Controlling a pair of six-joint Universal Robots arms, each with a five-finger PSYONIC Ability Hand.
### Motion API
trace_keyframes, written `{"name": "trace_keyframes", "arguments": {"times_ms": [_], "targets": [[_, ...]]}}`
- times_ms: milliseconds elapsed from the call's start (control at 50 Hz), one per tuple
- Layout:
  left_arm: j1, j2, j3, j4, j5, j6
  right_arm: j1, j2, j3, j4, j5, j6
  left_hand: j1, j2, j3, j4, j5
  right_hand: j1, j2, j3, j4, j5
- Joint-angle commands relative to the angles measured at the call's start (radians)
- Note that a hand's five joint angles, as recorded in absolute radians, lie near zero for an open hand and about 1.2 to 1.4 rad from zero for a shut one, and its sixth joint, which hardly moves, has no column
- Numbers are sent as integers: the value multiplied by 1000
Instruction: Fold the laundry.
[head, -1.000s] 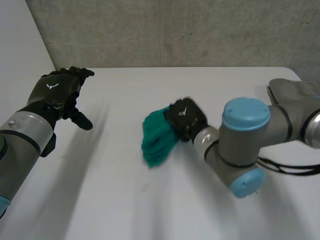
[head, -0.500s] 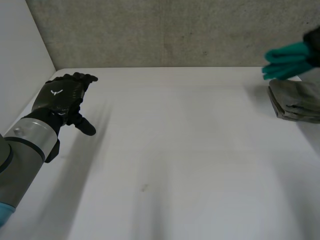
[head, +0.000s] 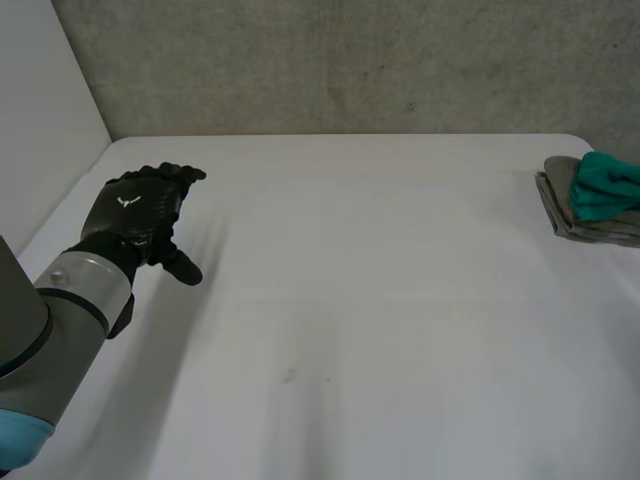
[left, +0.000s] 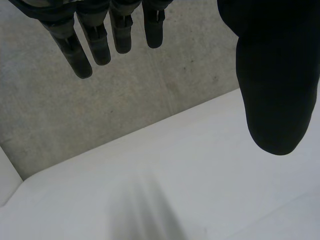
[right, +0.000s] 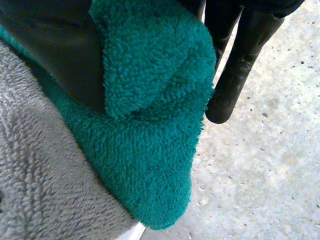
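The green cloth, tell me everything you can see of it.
The green cloth is teal, thick and fuzzy, like fleece or terry, and bunched into rounded folds. It rests on top of a folded grey cloth at the far right edge of the table. The right hand holds one fold between thumb and fingers, close against the grey cloth.

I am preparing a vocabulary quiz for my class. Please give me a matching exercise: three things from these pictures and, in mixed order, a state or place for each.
1. green towel
2. grey towel
3. left robot hand

a. open, holding nothing
b. lying under the other towel
c. pinched by the right robot hand

Pairs: 1-c; 2-b; 3-a
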Motion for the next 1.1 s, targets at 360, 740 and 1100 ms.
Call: {"name": "trace_keyframes", "arguments": {"times_ms": [360, 740, 1100], "targets": [[-5, 0, 4, -2, 2, 0, -36, -197, 20, 347, 327, -164, -5, -20, -27, -19, -38, -631, -869, -854, -885, -839], [4, 9, 18, -2, 7, 4, 23, -440, -52, 438, 737, -298, -5, -20, -27, -19, -38, -631, -869, -854, -885, -839], [-17, 33, 209, -49, 5, -2, 506, -705, 58, 583, 737, 74, -11, -25, -32, -25, -44, -631, -869, -854, -885, -839]]}}
